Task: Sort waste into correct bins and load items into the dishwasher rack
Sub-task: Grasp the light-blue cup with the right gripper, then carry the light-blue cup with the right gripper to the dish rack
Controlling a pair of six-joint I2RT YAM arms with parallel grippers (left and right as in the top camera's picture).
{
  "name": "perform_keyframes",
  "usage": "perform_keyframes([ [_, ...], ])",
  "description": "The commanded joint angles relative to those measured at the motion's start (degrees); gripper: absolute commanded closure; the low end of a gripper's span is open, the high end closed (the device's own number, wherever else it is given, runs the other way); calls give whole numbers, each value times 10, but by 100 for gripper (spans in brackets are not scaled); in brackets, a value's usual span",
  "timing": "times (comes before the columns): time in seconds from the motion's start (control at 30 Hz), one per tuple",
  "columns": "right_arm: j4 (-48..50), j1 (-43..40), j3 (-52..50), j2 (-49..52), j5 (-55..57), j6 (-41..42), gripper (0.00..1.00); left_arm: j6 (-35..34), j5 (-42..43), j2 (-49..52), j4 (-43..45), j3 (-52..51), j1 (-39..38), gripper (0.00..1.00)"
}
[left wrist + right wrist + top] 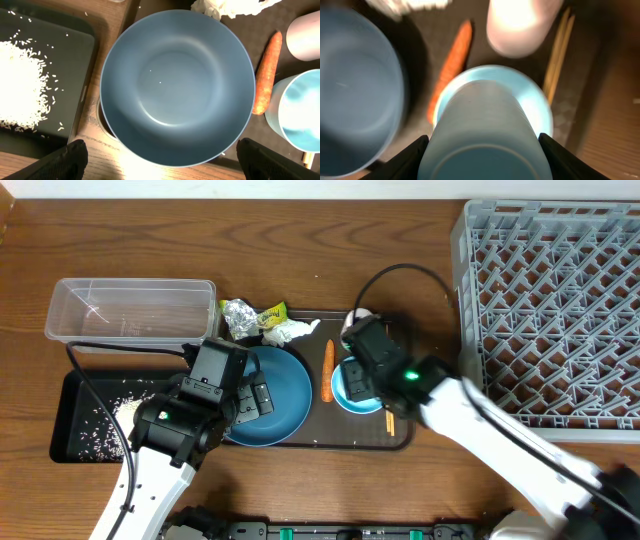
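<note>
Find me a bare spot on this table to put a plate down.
Bare wood runs along the back, between tub and rack, behind the brown tray. Another strip lies in front of that tray. Crowded: the brown tray itself, holding big bowl, carrot and small bowl.

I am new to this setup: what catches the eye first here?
The big blue bowl sits mid-table under the open left gripper. Right of it, the right gripper clasps a cup above a small bowl. A grey rack fills the far right; white rice lies in the black tray at left.
</note>
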Motion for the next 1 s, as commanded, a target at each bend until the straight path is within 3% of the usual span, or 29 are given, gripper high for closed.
perform_keyframes([
  [0.0, -15, -44, 12, -76, 4, 12, 49, 1, -11, -1, -2, 7, 2, 2],
  [0.13, -41, -126, 12, -149, 8, -28, 48, 1, -11, -1, -2, 7, 2, 2],
  [0.3, -55, -287, 12, -209, 34, -50, 50, 1, -11, -1, -2, 7, 2, 2],
  [0.6, 13, -569, 12, -168, -29, -41, 46, 1, -11, -1, -2, 7, 2, 2],
  [0.77, 56, -636, 12, -120, -32, -50, 44, 1, -11, -1, -2, 7, 2, 2],
  [0.87, 74, -658, 12, -98, -38, -61, 35, 1, -11, -1, -2, 7, 2, 2],
  [0.97, 85, -669, 12, -85, -38, -61, 33, 1, -11, -1, -2, 7, 2, 2],
])
